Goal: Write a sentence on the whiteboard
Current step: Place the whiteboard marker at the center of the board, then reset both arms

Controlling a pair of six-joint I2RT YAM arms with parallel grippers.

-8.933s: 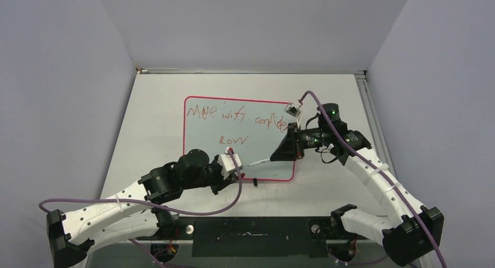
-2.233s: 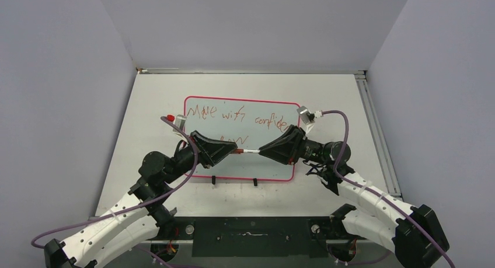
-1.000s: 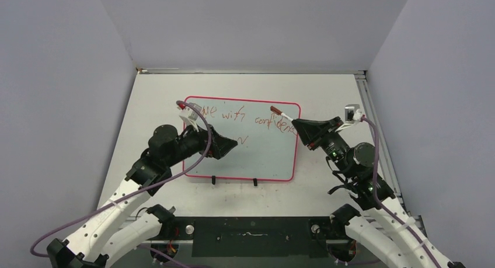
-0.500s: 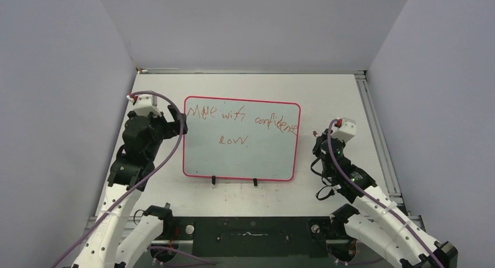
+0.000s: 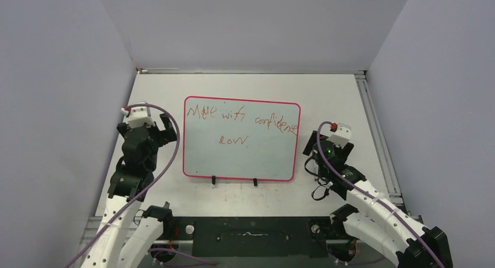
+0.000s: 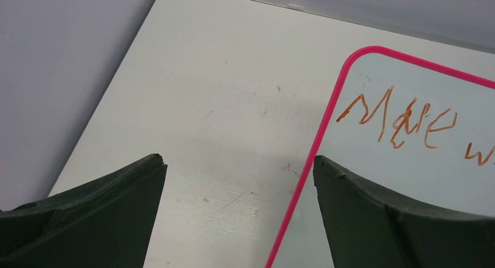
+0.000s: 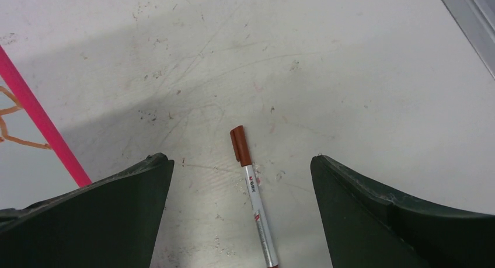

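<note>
The sentence reads "Move with confidence now"; the pale surface is scuffed. Left hand and right hand gape wide, empty.

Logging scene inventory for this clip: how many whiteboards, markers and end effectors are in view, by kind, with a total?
whiteboard: 1
marker: 1
end effectors: 2 (left end effector, right end effector)
Total: 4

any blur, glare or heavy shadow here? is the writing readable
Top external: even light, no glare on the whiteboard, the sentence small but readable. Left wrist: sharp, a soft shadow on the table. Right wrist: the marker crisp, table partly shaded.
</note>
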